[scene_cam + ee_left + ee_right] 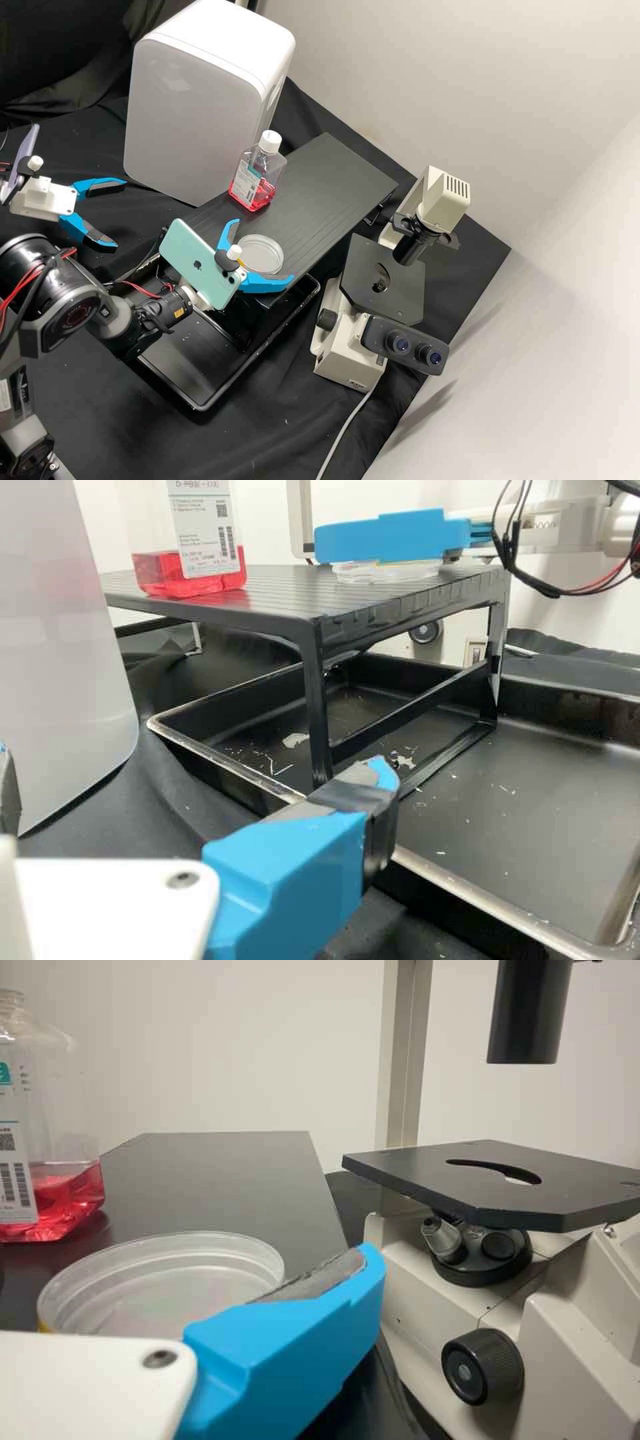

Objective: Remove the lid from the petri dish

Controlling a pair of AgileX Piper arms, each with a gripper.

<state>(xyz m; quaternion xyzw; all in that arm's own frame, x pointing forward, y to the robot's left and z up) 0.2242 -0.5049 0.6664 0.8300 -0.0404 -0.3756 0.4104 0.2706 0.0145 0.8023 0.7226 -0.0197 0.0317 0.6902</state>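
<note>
A clear petri dish [261,253] with its lid on lies on the front end of a black raised shelf [320,193]. My right gripper [263,251] is open around it, one blue finger on each side, and I cannot tell whether they touch the dish. In the right wrist view the petri dish [160,1278] sits just beyond one of the fingers [300,1330]. My left gripper [117,215] hangs open and empty at the far left, well away from the shelf. From the left wrist view, the dish [385,572] lies under the right arm's blue finger [390,535].
A bottle of red liquid [257,175] stands on the shelf's left edge, beside a white box-shaped appliance [200,93]. The shelf stands in a black tray [200,373]. A microscope [383,293] is at the right, close to the shelf's front corner.
</note>
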